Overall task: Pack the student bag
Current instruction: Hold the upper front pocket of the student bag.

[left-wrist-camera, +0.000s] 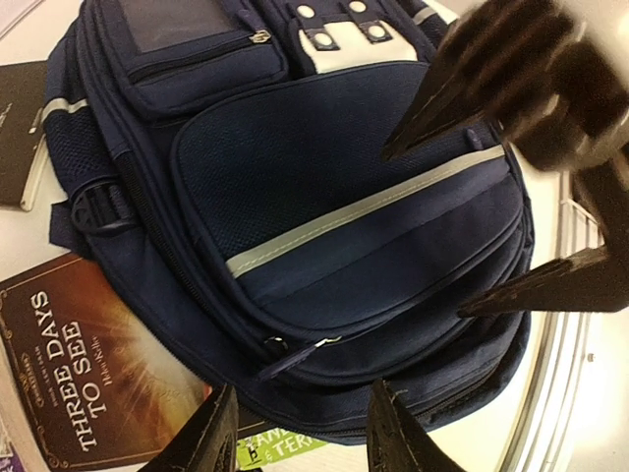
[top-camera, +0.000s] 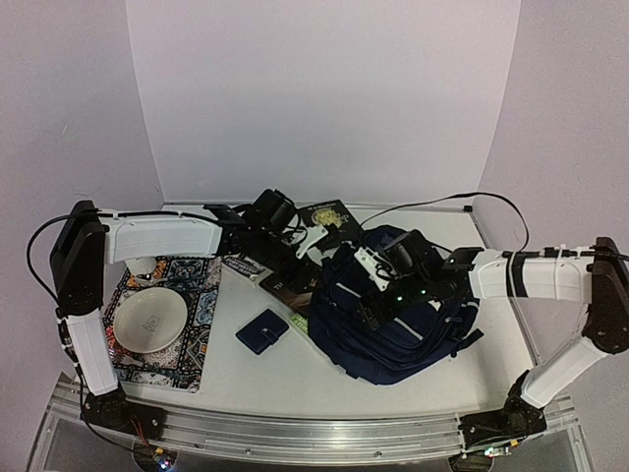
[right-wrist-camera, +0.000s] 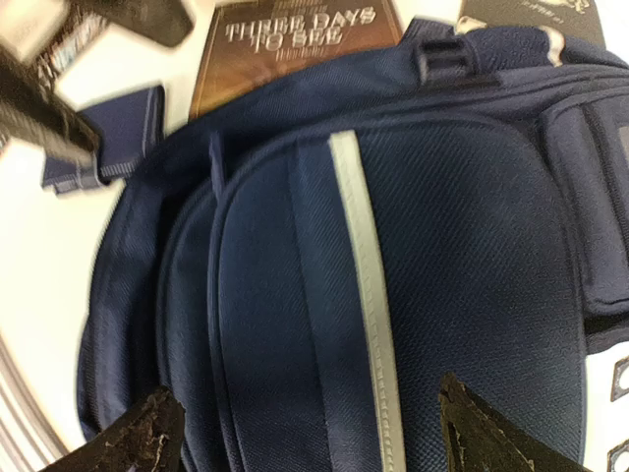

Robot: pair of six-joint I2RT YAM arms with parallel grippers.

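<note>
Top external shows me the student bag (top-camera: 413,339) right of centre, a brown book (left-wrist-camera: 88,374) at its left edge and a navy wallet (top-camera: 262,331) nearby. The left gripper (left-wrist-camera: 300,438) is partly open and the right gripper (right-wrist-camera: 305,433) is wide, both empty above the bag.

Brown book (left-wrist-camera: 98,364) — "THREE DAYS TO SEE", green slip (left-wrist-camera: 285,447) — "TER…"

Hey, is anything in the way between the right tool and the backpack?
Nothing visible. The right tool hangs open directly over the backpack, with nothing between its fingers and the front panel. The book and the wallet lie beside the bag, out of the way.
</note>
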